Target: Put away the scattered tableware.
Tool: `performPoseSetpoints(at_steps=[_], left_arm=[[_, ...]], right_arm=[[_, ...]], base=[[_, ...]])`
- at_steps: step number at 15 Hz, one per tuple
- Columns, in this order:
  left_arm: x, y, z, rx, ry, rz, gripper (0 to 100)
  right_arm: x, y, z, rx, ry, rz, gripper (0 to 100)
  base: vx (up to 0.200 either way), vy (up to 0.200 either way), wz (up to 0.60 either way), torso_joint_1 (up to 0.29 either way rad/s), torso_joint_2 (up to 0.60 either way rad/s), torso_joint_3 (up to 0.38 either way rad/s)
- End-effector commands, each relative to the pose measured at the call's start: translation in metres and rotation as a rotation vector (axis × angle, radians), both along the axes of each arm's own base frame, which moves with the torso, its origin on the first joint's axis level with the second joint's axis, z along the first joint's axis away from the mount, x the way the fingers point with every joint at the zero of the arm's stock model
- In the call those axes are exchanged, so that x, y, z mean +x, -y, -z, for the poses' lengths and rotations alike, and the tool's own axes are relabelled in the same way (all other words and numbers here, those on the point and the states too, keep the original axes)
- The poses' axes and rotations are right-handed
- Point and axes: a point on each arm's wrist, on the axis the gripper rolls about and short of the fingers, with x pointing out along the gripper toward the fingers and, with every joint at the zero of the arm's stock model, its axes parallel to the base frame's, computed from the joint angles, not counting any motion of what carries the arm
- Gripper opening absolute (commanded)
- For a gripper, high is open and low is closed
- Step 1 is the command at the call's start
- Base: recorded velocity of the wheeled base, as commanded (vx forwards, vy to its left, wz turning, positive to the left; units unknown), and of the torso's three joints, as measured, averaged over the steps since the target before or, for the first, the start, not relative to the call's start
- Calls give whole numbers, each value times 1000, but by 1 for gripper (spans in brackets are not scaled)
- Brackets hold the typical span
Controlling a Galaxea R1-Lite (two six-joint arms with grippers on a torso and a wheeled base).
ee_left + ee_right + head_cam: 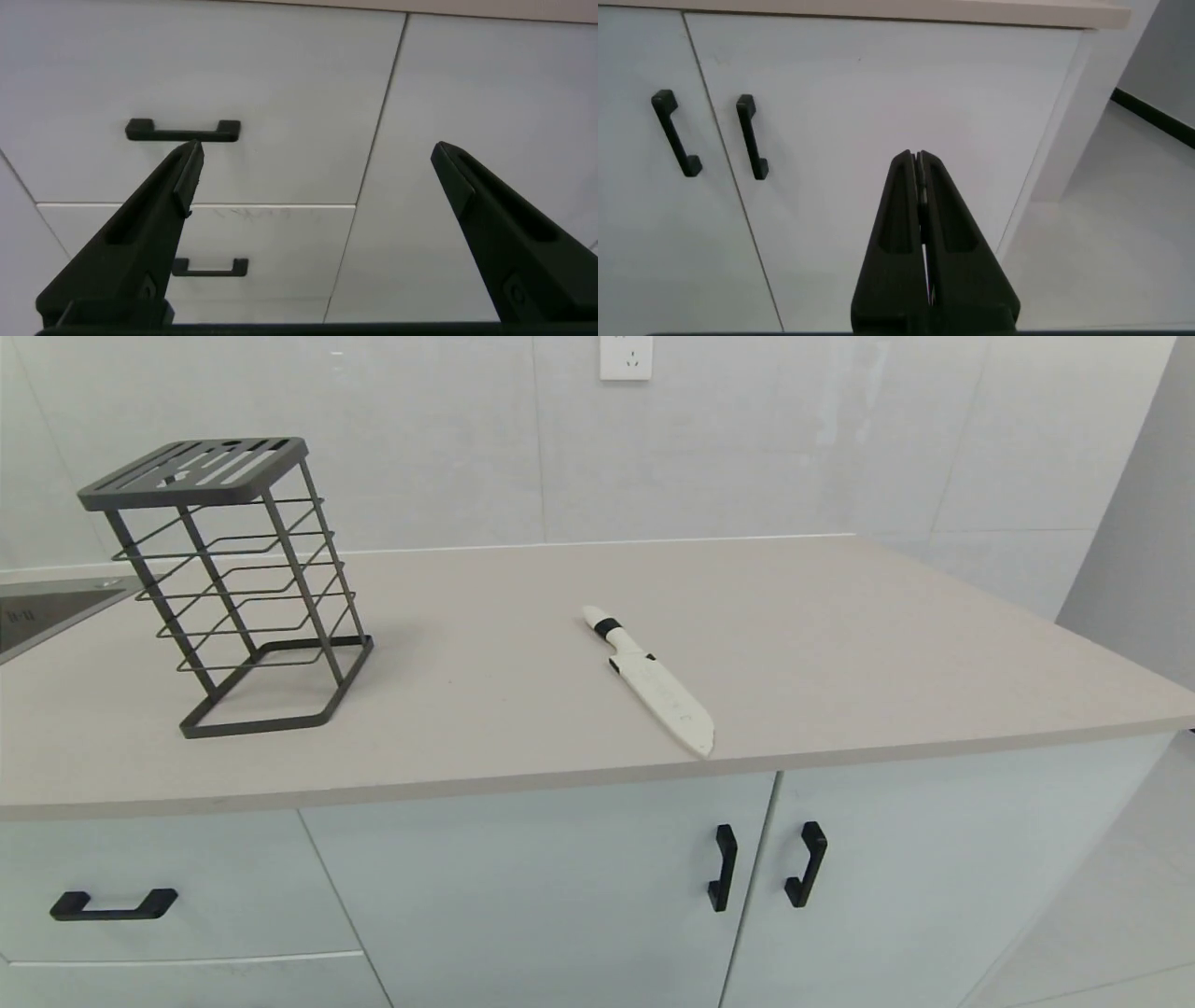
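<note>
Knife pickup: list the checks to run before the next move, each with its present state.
1. Knife lies flat on the counter with nothing on it: ok.
2. Blade tip well back from the counter's front edge: not ok, it lies close to the edge.
3. Rack stands on the counter, top slots free: ok.
4. Left gripper open: ok.
5. Right gripper open for a grasp: not ok, it is shut.
6. Grippers raised to counter height: ok, both are above the counter top.
</note>
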Motion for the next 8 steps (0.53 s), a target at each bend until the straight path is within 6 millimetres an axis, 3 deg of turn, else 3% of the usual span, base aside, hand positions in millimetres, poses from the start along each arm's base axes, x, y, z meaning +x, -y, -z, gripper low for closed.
performPoseSetpoints(at_steps=[1,2,8], left_arm=[[0,0,0,-1,-1,-1,100],[0,0,0,-2,-1,-1,100],[0,0,0,-2,-1,-1,100]], right_arm=[[0,0,0,0,-2,-1,0],[0,0,0,0,-2,-1,0],[0,0,0,0,-2,-1,0]], base=[[0,0,600,-2,-2,-2],[0,0,600,2,-2,-2],[0,0,0,0,0,0]])
